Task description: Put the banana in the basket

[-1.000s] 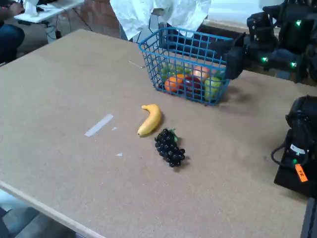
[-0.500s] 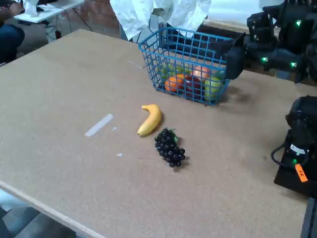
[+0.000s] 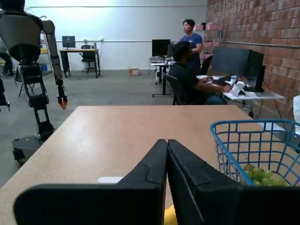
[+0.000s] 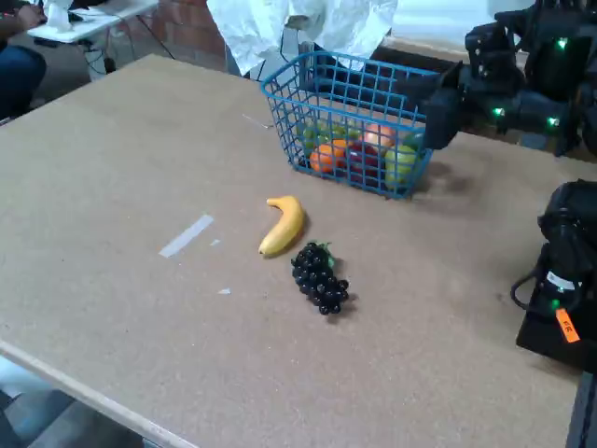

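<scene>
Holding the black two-fingered gripper point(image 3: 167, 145) level and well above the table, black fingers point(image 3: 152, 161) pressing together at the tips, nothing between them.

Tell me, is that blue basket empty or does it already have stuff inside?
Not empty: the blue basket already holds several fruits, orange, red and green, seen through its wire sides.

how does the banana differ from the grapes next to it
The banana is one smooth, curved yellow piece; the grapes are a bumpy, near-black cluster of small round berries with a bit of green stem. The banana is slim and lies nearer the basket; the grapes are squatter and lie nearer the table's front edge. Both look about equally long, rest on the table outside the basket, close together, and untouched by the gripper.
</scene>
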Robot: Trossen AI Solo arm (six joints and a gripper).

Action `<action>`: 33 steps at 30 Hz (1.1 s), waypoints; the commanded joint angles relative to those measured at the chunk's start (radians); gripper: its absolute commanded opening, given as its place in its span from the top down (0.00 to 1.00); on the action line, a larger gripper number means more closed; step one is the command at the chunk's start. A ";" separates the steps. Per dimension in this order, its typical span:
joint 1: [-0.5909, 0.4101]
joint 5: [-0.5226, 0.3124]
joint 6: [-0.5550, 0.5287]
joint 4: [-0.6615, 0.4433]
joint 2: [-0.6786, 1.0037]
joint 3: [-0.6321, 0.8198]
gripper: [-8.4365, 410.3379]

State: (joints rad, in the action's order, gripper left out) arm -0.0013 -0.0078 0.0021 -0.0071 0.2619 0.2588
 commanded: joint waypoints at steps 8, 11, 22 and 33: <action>0.000 0.001 0.001 0.004 0.000 0.001 0.98; 0.000 0.001 0.001 0.004 0.000 0.001 0.98; 0.000 0.001 0.001 0.004 0.000 0.001 0.98; 0.000 0.001 -0.115 0.005 0.001 0.019 0.98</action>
State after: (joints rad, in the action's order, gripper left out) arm -0.0013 -0.0078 -0.0376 -0.0010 0.2623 0.2626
